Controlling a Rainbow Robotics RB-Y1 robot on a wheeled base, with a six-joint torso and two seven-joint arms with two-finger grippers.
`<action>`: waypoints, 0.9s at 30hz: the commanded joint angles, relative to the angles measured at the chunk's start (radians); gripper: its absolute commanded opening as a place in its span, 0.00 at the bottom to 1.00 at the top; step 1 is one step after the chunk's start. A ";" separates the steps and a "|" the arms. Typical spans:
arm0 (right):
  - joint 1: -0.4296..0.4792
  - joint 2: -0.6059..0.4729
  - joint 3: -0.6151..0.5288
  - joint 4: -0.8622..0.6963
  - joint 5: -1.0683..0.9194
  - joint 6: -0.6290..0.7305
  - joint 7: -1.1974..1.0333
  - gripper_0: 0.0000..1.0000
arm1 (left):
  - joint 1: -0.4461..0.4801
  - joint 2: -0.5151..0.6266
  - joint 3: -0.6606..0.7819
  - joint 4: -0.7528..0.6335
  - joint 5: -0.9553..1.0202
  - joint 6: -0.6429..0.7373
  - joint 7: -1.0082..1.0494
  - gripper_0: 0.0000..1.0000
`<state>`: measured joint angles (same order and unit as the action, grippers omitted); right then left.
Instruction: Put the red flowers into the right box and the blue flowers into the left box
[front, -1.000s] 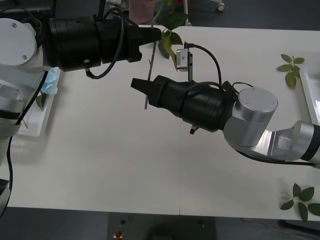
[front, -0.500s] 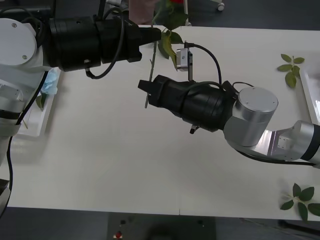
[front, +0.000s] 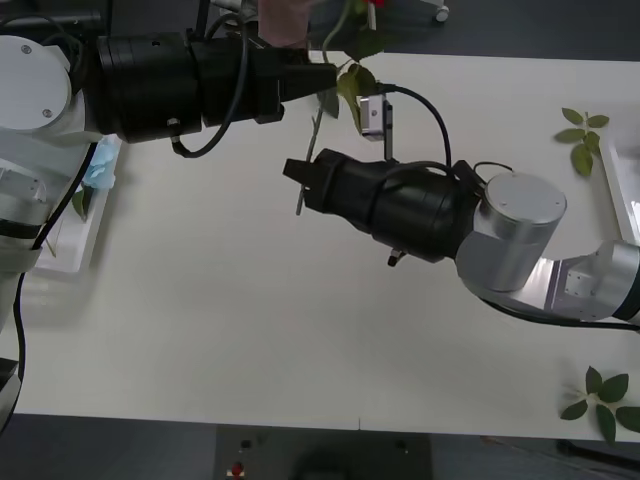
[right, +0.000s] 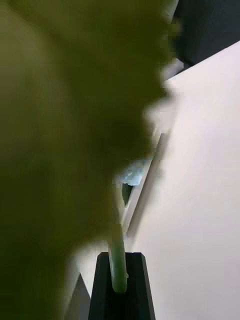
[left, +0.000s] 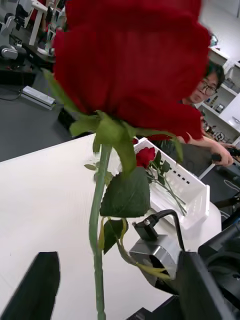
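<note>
The right gripper (front: 296, 172) is pinching the lower stem of a red flower (left: 131, 65) and holding it upright above the far middle of the counter (front: 200, 320). The left gripper (front: 325, 76) is sitting at the same stem higher up, just below the leaves (its fingers are open and not gripping the stem). The left box (front: 60, 245) is lying at the counter's left edge with a blue flower (front: 100, 170) inside. The right box (left: 192, 187) is holding another red rose (left: 145, 156). Loose leaf sprigs (front: 580, 135) are lying near the right edge.
</note>
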<state>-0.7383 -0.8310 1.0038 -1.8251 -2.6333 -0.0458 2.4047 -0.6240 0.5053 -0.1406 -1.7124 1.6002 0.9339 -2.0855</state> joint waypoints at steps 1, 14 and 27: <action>0.002 -0.092 -0.044 -0.074 -0.013 0.001 -0.010 0.00 | 0.000 -0.005 0.016 -0.026 0.012 -0.009 -0.027 1.00; -0.079 -0.738 -0.174 -0.148 -0.065 0.520 -0.311 0.00 | 0.000 0.137 0.084 -0.024 0.041 0.069 -0.016 1.00; -0.138 -0.838 -0.300 0.537 0.133 1.337 -0.453 0.00 | 0.000 0.466 0.142 0.189 -0.006 0.338 0.021 1.00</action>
<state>-0.8094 -1.6790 0.6955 -1.4291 -2.5591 1.1974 1.9679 -0.6237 0.9235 -0.0063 -1.5467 1.6351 1.2486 -2.0855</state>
